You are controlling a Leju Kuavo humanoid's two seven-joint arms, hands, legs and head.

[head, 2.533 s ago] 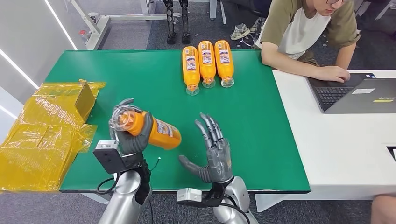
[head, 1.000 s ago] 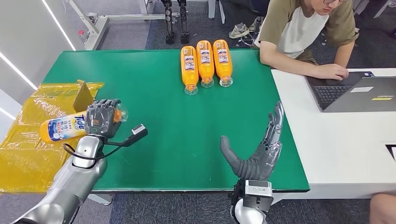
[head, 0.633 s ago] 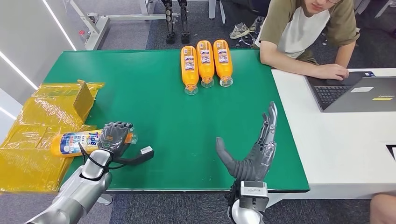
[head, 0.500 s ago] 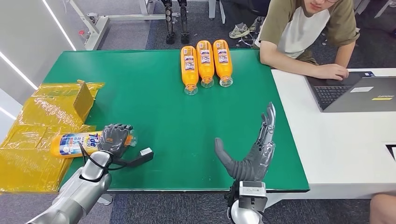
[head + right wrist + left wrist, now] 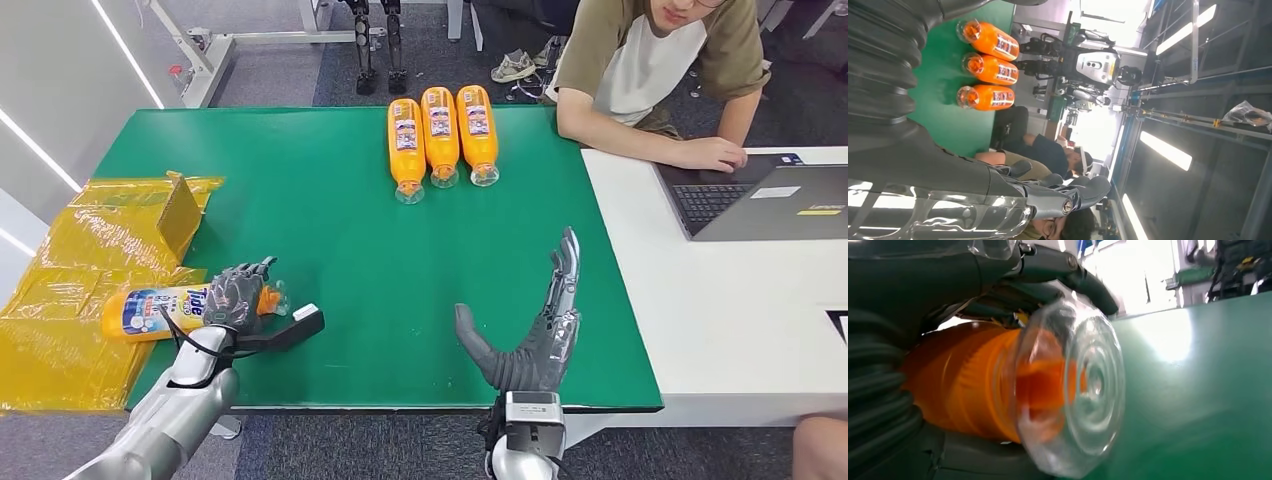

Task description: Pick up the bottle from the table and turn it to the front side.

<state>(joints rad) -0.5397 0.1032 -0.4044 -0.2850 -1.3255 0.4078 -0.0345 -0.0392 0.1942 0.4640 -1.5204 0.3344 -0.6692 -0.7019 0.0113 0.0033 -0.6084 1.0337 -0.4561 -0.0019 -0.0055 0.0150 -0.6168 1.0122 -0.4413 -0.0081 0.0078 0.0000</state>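
On a green bench (image 5: 330, 190) in a robotics lab, the left hand (image 5: 238, 297) grips the cap end of an orange bottle (image 5: 160, 308) laid label-up at the near left edge, apparently to show its front. The right hand (image 5: 535, 330) hangs spread, empty, near the front edge.

Legible text: the brand word "Tide" on the blue-and-white label of the orange bottle (image 5: 165, 309), which lies on its side at about 8 o'clock of the green table (image 5: 330, 200), label facing up, gripped near its clear cap end by the left hand (image 5: 238, 296). Three orange bottles (image 5: 439, 135) at 12 o'clock carry similar blue-and-white labels, their print too small to read. Stickers on the laptop (image 5: 760, 200) at 3 o'clock are illegible.
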